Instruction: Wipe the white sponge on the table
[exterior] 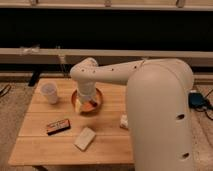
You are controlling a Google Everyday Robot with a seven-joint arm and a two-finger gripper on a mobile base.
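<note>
The white sponge (85, 138) is a small off-white block. It lies flat on the table (45, 150), near the front edge and a little left of the middle. My arm reaches over the table from the right. The gripper (88, 101) hangs down over an orange bowl (97, 104) at the table's middle, behind the sponge and well apart from it. The sponge lies free with nothing touching it.
A dark box with an orange label (58, 126) lies left of the sponge. A pale cup (49, 92) stands at the back left. A white packet (123, 121) shows at the right, partly behind my arm. A dark wall and a rail run behind the table.
</note>
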